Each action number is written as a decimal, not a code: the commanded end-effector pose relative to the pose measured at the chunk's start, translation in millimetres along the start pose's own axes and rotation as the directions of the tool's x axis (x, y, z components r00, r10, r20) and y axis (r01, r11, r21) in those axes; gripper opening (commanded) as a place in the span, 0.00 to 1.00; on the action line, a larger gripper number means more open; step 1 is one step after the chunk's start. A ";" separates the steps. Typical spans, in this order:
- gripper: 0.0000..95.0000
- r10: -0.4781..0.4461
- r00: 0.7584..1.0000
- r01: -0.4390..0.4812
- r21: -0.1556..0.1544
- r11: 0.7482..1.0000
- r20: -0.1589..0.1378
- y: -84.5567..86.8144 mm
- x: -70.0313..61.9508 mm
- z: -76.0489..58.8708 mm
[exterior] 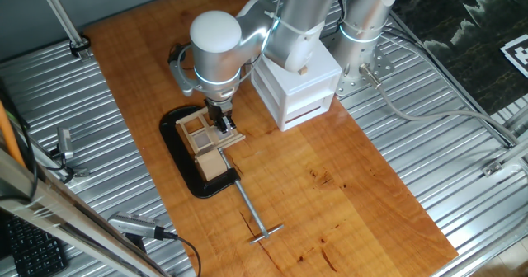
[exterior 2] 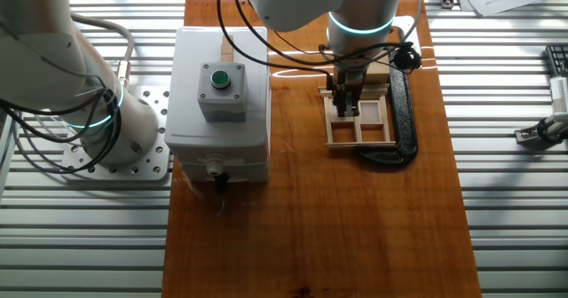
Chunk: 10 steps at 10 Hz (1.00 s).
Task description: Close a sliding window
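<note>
Claw (exterior 2: 347, 104) hangs straight down off the arm, tips down on the sliding window (exterior 2: 358, 121) right under it; can't tell how wide it's open or if it's gripping anything. Wooden counter (exterior 2: 355, 227) runs beneath. White box w/ green button (exterior 2: 218, 103) sits well off to one side of claw. Black C-clamp lies just on the other side.
</note>
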State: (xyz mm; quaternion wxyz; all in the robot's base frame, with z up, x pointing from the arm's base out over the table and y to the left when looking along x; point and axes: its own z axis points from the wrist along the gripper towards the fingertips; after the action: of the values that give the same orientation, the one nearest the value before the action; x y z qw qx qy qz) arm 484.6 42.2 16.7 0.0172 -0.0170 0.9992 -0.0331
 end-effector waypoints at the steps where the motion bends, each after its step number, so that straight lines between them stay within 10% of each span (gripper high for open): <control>1: 0.00 -0.001 1.000 0.001 0.000 1.000 0.001 -0.3 -0.1 1.0; 10: 0.00 -0.010 1.000 0.010 0.003 1.000 0.001 -2.2 0.4 0.1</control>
State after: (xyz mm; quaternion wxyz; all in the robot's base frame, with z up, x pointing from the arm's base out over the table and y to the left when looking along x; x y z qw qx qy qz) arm 484.4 39.6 17.0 0.0175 -0.0222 0.9990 -0.0344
